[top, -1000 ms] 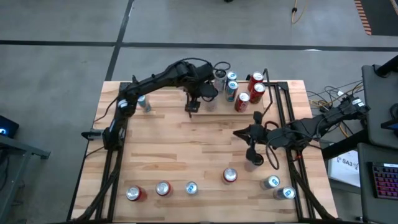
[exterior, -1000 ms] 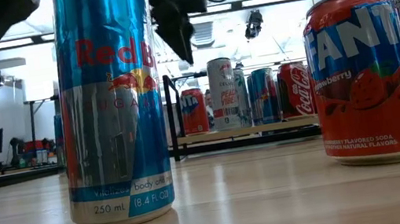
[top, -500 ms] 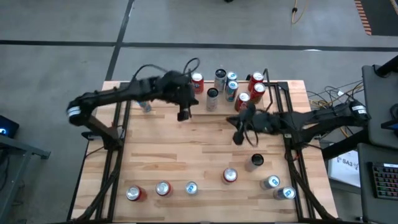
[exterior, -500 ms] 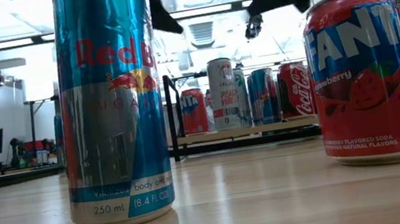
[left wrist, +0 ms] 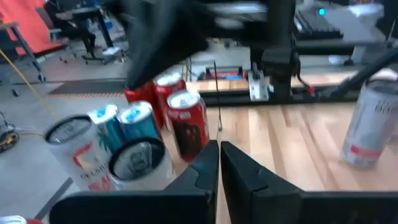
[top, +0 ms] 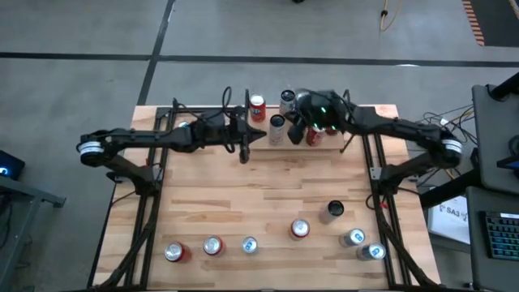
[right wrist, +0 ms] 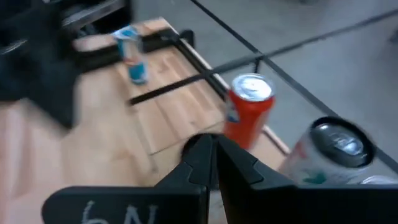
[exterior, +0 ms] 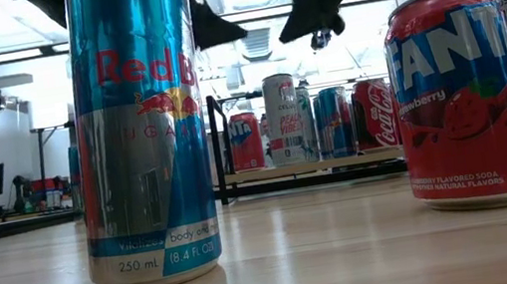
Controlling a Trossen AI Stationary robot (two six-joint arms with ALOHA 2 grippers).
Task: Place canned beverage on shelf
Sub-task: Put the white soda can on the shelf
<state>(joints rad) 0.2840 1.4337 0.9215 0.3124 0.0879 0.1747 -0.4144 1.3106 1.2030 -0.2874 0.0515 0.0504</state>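
Several cans stand on the shelf at the table's far edge, among them a red can and a silver can. My left gripper is shut and holds nothing; it hangs nearly level above the table, just left of these cans. In the left wrist view its closed fingers point at a red can and blue cans. My right gripper is shut and bare too, above the shelf's cans. It looks down past a red can and a silver can.
A row of cans stands along the table's near edge, such as a Red Bull can, a Fanta can and a dark can. Between that row and the shelf lies bare wood tabletop. Black frame rails run along both sides.
My right gripper has swung from the table's right middle toward the far edge and now hangs over the shelf's cans. My left gripper has hardly moved across the table but has risen a little, and it has tipped from pointing down to nearly level.
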